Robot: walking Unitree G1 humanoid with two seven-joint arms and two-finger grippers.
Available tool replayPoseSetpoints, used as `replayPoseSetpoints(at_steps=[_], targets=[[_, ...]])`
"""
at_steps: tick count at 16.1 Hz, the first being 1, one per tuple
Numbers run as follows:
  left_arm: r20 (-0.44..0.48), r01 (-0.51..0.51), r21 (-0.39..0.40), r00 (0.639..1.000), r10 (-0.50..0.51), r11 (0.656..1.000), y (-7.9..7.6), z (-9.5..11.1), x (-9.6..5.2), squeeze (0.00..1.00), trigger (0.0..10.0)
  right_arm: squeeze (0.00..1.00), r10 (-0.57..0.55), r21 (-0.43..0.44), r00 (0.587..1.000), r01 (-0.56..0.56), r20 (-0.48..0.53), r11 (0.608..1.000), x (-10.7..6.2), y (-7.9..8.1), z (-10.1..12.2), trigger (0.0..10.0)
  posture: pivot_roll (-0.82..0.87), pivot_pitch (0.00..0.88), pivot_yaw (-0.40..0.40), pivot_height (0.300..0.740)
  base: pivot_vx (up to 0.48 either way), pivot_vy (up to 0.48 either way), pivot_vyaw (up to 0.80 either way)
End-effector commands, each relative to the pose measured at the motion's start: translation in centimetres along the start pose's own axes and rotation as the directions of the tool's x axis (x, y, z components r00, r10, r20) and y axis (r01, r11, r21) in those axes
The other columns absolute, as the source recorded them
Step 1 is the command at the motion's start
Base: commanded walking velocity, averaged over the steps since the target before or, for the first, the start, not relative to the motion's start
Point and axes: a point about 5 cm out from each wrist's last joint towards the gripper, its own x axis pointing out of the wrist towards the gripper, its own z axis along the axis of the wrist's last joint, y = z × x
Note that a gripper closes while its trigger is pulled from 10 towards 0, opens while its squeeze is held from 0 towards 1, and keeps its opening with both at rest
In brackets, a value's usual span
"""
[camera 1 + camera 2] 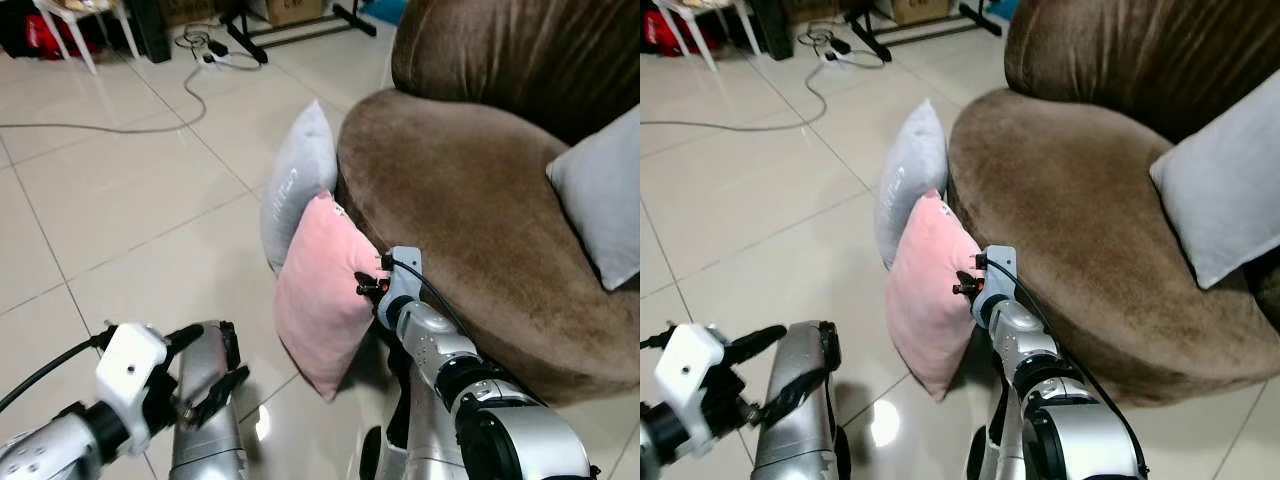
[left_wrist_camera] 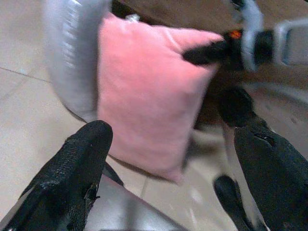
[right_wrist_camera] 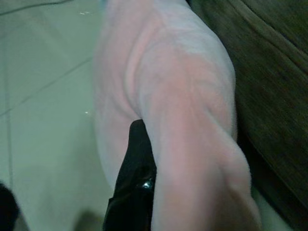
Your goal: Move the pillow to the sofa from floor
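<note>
The soft square pink pillow (image 1: 318,305) stands on the tiled floor (image 1: 120,200) against the brown velvet sofa (image 1: 470,210); the right end effector (image 1: 366,284) pinches its edge; the left end effector (image 1: 210,370) hovers spread nearby.

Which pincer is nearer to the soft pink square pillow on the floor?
Right. The right pincer grips the pink pillow at its sofa-side edge; the left pincer hovers open, apart from it.

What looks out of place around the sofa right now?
Two cushions are on the floor, propped against the brown sofa: a pink pillow standing on its corner and a grey pillow behind it. The right gripper is at the pink pillow's edge; the left gripper hangs open, apart.
</note>
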Motion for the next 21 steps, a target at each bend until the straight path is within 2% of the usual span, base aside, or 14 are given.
replayPoseSetpoints(at_steps=[1,3,4,5,6,7,8,9,10,12,14,17,18,21], targets=[[0.001,-0.027,0.003,1.0,0.027,1.0,0.1,-0.1,0.2,0.0,10.0,0.0,0.043,-0.028,0.998,-0.041,0.05,0.999,0.2,0.2,1.6,0.0,0.23,0.0,-0.067,0.431,0.0,0.0,0.0],[0.08,-0.124,-0.048,0.989,0.128,0.991,0.1,1.0,0.9,0.0,10.0,0.0,0.109,-0.046,0.979,-0.103,0.174,0.994,-0.8,-0.4,4.5,0.0,0.21,0.0,-0.08,0.431,0.0,0.0,0.0],[0.1,-0.127,-0.059,0.986,0.132,0.99,0.0,1.4,1.0,0.0,10.0,0.0,0.11,-0.041,0.97,-0.103,0.219,0.994,-1.4,-0.6,5.4,0.0,0.2,0.0,-0.079,0.431,0.0,0.0,0.0],[0.126,-0.139,-0.046,0.982,0.144,0.989,-0.3,1.8,1.3,0.0,10.0,0.0,0.105,-0.019,0.948,-0.104,0.3,0.994,-3.0,-1.1,7.3,0.0,0.18,0.0,-0.075,0.431,0.0,0.0,0.0],[0.158,-0.172,-0.048,0.971,0.177,0.984,-0.3,2.3,1.8,0.0,10.0,0.0,0.076,-0.006,0.919,-0.08,0.386,0.997,-5.7,-1.3,9.1,0.0,0.15,0.0,-0.071,0.431,0.0,0.0,0.0],[0.165,-0.187,-0.048,0.967,0.193,0.981,-0.2,2.3,1.9,0.0,10.0,0.0,0.066,-0.001,0.913,-0.072,0.402,0.997,-6.3,-1.3,9.4,0.0,0.14,0.0,-0.071,0.431,0.0,0.0,0.0],[0.183,-0.23,-0.055,0.954,0.236,0.972,0.0,2.6,2.1,0.0,10.0,0.0,0.029,0.01,0.9,-0.036,0.435,0.999,-7.8,-1.3,9.9,0.0,0.14,0.0,-0.076,0.431,0.0,0.0,0.0],[0.213,-0.309,-0.062,0.925,0.315,0.949,0.7,3.3,2.7,0.0,10.0,0.0,-0.049,0.075,0.862,0.013,0.505,0.997,-10.2,-1.1,10.7,1.4,0.12,0.0,-0.07,0.431,0.0,0.0,0.0],[0.242,-0.358,-0.063,0.9,0.363,0.932,1.1,3.8,3.0,0.0,10.0,0.0,-0.084,0.097,0.848,0.039,0.523,0.995,-11.3,-0.7,10.8,10.0,0.11,0.0,-0.066,0.431,0.0,0.0,0.0],[0.284,-0.481,-0.03,0.836,0.469,0.876,2.5,4.7,3.3,0.0,10.0,0.0,-0.117,0.113,0.813,0.064,0.57,0.992,-13.1,0.3,11.0,10.0,0.09,0.0,-0.051,0.431,0.0,0.0,0.0],[0.296,-0.494,0.035,0.835,0.463,0.869,2.8,5.4,3.9,0.0,10.0,0.0,-0.118,0.02,0.836,0.127,0.536,0.992,-13.4,0.8,10.2,10.0,0.08,0.0,-0.046,0.446,0.0,0.0,0.0],[0.32,-0.503,0.026,0.823,0.47,0.864,3.2,6.0,5.8,0.0,10.0,0.0,-0.159,0.054,0.85,0.152,0.502,0.987,-12.5,1.2,10.4,10.0,0.05,0.0,-0.03,0.476,0.0,0.0,0.0],[0.339,-0.481,0.035,0.83,0.442,0.876,2.6,6.3,6.4,0.0,10.0,0.0,-0.158,0.071,0.848,0.142,0.506,0.987,-12.4,1.4,11.0,10.0,0.05,0.0,-0.023,0.491,0.0,0.0,0.0],[0.339,-0.516,0.058,0.815,0.47,0.854,3.3,6.3,6.6,0.0,10.0,0.0,-0.155,0.054,0.845,0.148,0.512,0.987,-12.2,1.7,11.3,10.0,0.06,0.0,-0.02,0.521,0.0,0.0,0.0]])
